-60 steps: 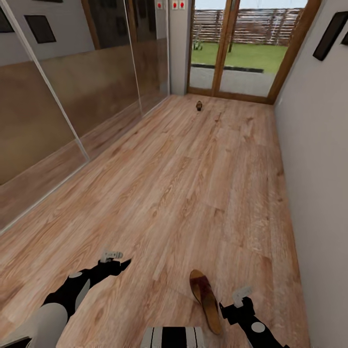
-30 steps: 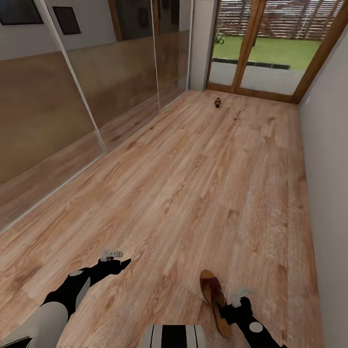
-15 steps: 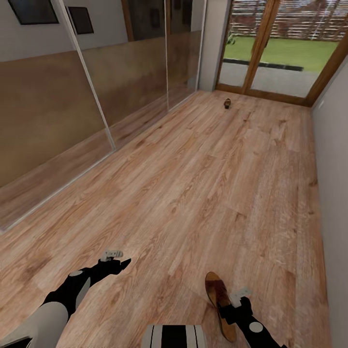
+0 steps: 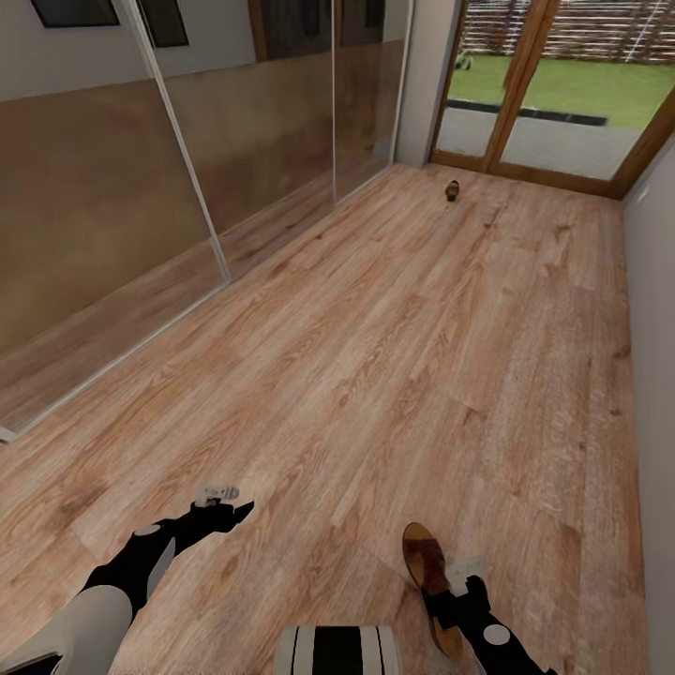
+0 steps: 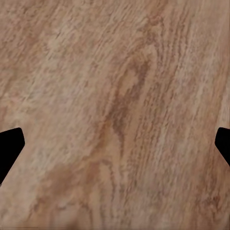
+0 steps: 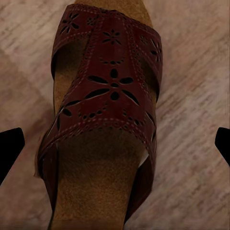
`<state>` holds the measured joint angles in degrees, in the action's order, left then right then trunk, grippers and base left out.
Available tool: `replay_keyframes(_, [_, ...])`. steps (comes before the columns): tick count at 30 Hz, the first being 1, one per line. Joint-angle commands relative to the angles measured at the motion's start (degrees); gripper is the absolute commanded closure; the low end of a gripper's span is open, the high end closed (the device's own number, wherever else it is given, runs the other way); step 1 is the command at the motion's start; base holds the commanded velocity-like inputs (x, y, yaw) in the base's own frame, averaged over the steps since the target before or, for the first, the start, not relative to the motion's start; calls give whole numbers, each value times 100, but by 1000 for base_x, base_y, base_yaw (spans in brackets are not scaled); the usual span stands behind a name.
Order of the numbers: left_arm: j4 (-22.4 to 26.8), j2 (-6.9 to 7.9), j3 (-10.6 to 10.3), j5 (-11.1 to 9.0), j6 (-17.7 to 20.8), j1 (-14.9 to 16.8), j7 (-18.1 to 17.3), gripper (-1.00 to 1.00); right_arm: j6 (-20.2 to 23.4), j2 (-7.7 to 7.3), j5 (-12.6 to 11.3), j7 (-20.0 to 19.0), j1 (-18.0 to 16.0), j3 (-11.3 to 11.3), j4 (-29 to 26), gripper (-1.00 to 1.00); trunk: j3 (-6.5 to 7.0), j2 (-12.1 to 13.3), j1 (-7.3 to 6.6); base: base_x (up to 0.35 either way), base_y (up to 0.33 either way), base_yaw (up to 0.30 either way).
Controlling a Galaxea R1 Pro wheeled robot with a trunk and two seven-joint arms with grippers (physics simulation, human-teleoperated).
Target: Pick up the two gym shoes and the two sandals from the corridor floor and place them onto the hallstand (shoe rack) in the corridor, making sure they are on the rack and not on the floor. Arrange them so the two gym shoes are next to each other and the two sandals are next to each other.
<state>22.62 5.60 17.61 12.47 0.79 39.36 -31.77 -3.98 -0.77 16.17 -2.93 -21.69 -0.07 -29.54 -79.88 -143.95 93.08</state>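
Observation:
A dark reddish-brown sandal point(image 4: 425, 565) lies flat on the wood-plank corridor floor point(image 4: 394, 356), close in front of me on the right. My right gripper point(image 4: 457, 589) hangs over its heel end. In the right wrist view the sandal point(image 6: 108, 110) with its cut-out strap sits between the two spread fingertips point(image 6: 10, 148), and the right gripper point(image 6: 115, 146) is open above it. My left gripper point(image 4: 223, 502) hovers open over bare floor point(image 5: 115, 115). A small dark shoe point(image 4: 452, 190) lies far off near the glass door. The gym shoes and the hallstand are out of view.
Mirrored sliding panels point(image 4: 141, 178) run along the left side. A plain wall point(image 4: 656, 309) bounds the right. A wood-framed glass door point(image 4: 525, 103) closes the far end, with grey paving and grass beyond.
The camera has swung, so the whole picture has shifted. The right gripper now overlaps the sandal's heel end instead of standing beside it. The left arm holds its pose.

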Motion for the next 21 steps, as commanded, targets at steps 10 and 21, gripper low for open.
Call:
replay_keyframes(10, [26,22,49,54,146,266,-34,-100,-15,-2,14,-15,-2,-10,1,-100,-292,-15,24,0,0,1])
replay_keyframes(21, [169,-2,49,47,492,455,-95,-100,-15,-2,14,-15,-2,-11,1,-100,-634,-30,53,0,0,0])
